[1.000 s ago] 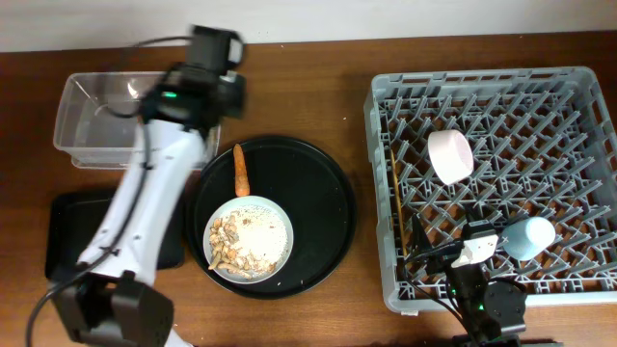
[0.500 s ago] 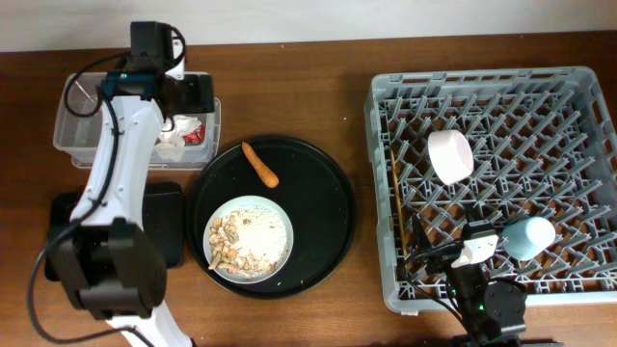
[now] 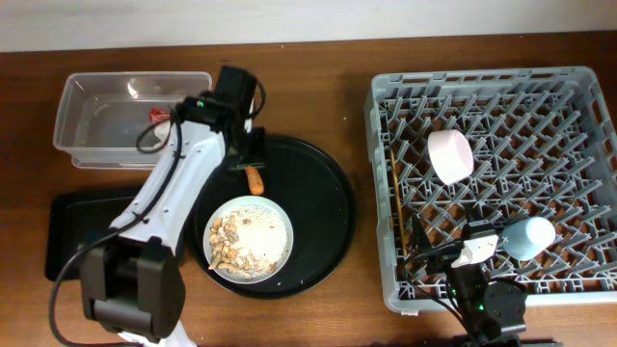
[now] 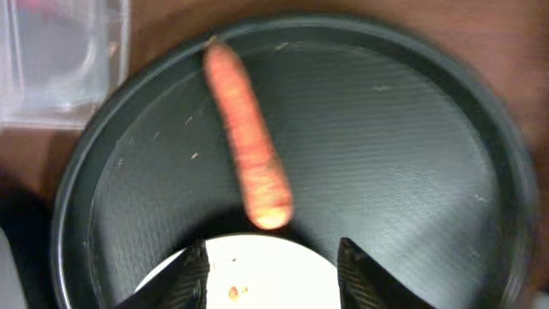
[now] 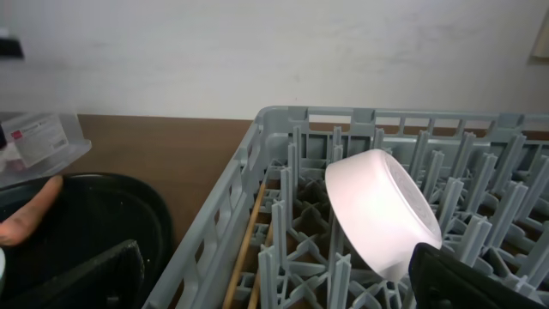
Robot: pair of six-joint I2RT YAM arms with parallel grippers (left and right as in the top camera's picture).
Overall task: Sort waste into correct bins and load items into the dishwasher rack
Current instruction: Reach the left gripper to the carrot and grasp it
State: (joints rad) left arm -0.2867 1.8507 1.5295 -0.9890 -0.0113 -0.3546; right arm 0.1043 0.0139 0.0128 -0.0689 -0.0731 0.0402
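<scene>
While the left gripper [image 4: 273, 253] hangs over the round black tray [image 4: 412, 172], its fingers [image 4: 193, 275] stand parted and bare, grasping nothing, with only the edge of the white plate [image 4: 257, 287] under the gap. Seen from the wrist, the carrot [image 4: 249, 154] lies just ahead at 12 o'clock, flat on the tray. Its long axis runs from 11 to 5 o'clock, thick end nearest the fingers, so the gap lies roughly across it. It looks smooth, orange, tapered and whole. From above, the clear tub [image 3: 96, 125] sits at 10 o'clock from it. The right gripper [image 5: 274, 287], spread wide and empty, is well apart at the dishwasher rack [image 3: 482, 79], so the left arm is far nearer.
</scene>
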